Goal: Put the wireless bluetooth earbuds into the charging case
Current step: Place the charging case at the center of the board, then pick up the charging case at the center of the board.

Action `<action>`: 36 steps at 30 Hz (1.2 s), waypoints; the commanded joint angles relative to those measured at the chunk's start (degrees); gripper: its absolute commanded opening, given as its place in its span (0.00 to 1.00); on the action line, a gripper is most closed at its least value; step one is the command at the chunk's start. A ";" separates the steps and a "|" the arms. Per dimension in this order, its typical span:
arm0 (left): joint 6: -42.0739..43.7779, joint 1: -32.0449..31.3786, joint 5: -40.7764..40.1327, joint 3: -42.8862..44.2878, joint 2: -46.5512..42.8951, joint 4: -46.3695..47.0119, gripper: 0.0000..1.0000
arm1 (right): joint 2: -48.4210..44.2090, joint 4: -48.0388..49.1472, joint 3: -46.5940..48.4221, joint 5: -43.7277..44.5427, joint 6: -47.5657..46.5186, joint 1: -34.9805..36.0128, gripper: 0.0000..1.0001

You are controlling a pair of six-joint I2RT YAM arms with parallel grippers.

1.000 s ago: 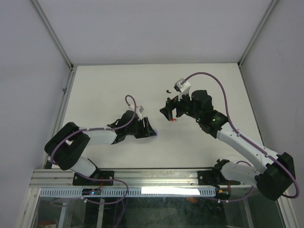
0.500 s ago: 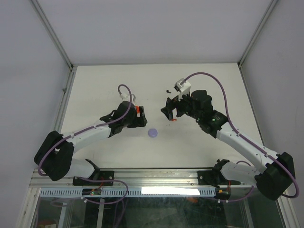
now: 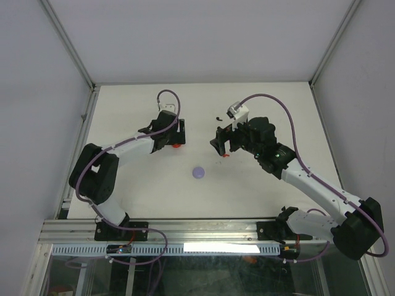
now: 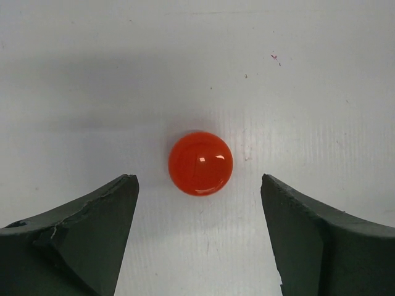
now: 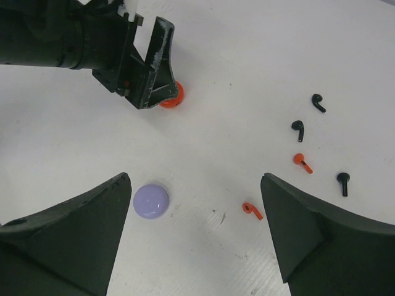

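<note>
The left gripper [image 3: 174,134], released and wide, hangs slightly left of centre with its jaws either side of a red disc [image 4: 200,163], touching neither side. The right gripper [image 5: 196,185] is likewise spread, holding nothing. Below it the earbuds [image 5: 302,162], three black and two red, lie scattered on the table [image 3: 259,98], right of a lilac disc [image 5: 150,201].

Glossy orange-red round disc [image 4: 200,163] with white glints, on a plain matte white tabletop [image 4: 308,74] with faint red specks far right. Pale lilac round disc [image 5: 150,201], unpatterned. Three tiny black stemmed earbuds [image 5: 299,128], two orange-red stemmed earbuds [image 5: 302,162]. Left gripper [image 4: 199,182]: dark grey-green fingers [image 4: 80,234]. Purple arm cables [image 3: 271,98].
</note>
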 commanded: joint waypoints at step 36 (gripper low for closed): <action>20.27 -1.17 7.82 7.21 2.30 -2.93 0.47 | 2.00 -4.17 3.82 1.55 1.67 -0.77 0.89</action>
